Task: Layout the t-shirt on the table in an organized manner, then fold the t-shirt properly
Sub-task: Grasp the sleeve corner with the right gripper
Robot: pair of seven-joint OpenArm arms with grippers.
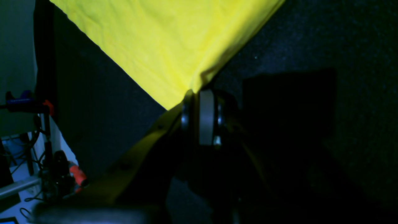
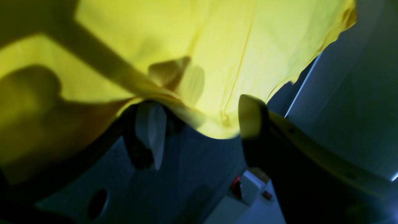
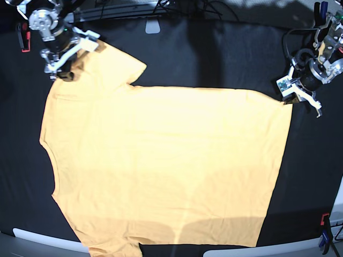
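Observation:
The yellow-orange t-shirt [image 3: 161, 160] lies spread flat on the black table [image 3: 214, 59], sleeves toward the left and hem toward the right. My left gripper [image 3: 292, 95] is at the hem's far corner. In the left wrist view it [image 1: 194, 93] is shut on that corner of the shirt [image 1: 161, 43], over the table [image 1: 311, 46]. My right gripper [image 3: 63, 63] is at the far sleeve. In the right wrist view its fingers [image 2: 253, 118] stand wide apart, with the shirt's edge [image 2: 217, 46] draped across the gap between them [image 2: 202, 124].
A red clamp [image 3: 22, 37] sits at the far left edge, and a red-and-blue clamp [image 3: 323, 230] at the near right. A white block [image 3: 153, 25] and cables lie along the back edge. The near sleeve [image 3: 112, 247] reaches the front edge.

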